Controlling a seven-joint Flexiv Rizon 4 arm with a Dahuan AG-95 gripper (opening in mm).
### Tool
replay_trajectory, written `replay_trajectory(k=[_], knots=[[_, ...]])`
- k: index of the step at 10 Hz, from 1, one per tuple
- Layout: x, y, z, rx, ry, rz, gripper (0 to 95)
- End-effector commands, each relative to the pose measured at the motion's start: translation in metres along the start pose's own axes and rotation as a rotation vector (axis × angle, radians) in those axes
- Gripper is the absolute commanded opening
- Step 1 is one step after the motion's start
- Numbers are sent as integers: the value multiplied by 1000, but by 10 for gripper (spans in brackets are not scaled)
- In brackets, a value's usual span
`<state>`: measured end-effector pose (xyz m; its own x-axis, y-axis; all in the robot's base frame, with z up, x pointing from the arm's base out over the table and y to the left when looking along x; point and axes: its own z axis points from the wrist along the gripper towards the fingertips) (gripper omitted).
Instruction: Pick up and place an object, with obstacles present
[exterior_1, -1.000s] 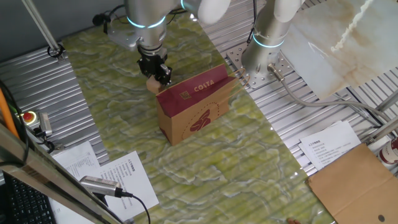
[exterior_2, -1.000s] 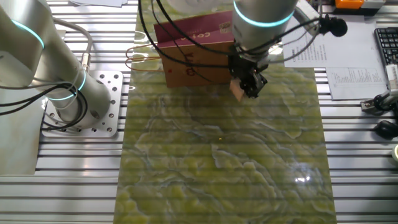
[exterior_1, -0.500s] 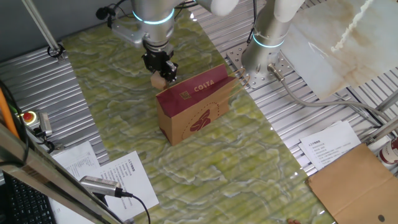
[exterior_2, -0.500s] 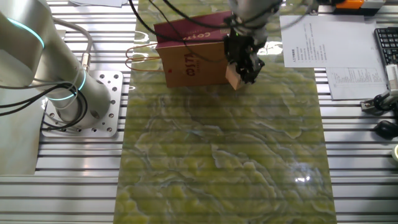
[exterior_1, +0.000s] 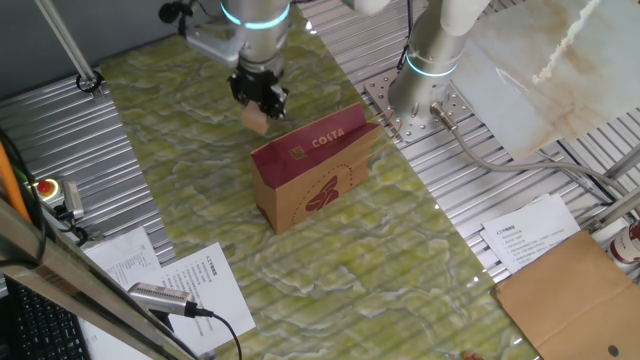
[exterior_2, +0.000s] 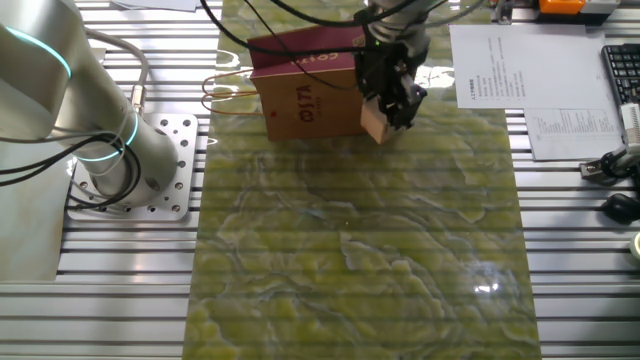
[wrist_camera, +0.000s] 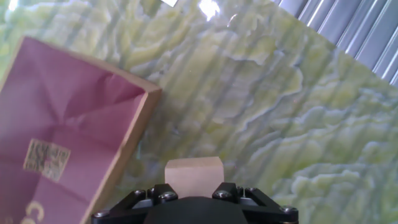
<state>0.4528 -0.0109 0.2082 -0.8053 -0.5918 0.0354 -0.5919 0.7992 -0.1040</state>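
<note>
Your black two-finger gripper (exterior_1: 259, 96) is clamped on the small pale tan wooden cube (exterior_1: 255, 120), which hangs in the air, clear of the green marbled mat (exterior_1: 180, 150). Just beside it lies, on its side, the kraft-brown paper bag with a dark red top band (exterior_1: 312, 170). So the pick is done, I judge; you must carry the cube past this bag and set it down.

Cube (exterior_1: 256, 121) in pincer (exterior_1: 263, 100), above mat (exterior_1: 200, 180), beside bag (exterior_1: 310, 180).
</note>
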Motion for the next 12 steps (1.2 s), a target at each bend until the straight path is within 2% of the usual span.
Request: replay_trajectory(k=[1,3,4,6,12], knots=[[1,-9,-15,-17,-16,-37,0],[-3,-13,-22,-14,7,-29,0],[-4,-14,-23,-14,9,-19,0],[-7,-15,-24,-19,3,21,0],[-7,-17,-23,-23,2,38,0]])
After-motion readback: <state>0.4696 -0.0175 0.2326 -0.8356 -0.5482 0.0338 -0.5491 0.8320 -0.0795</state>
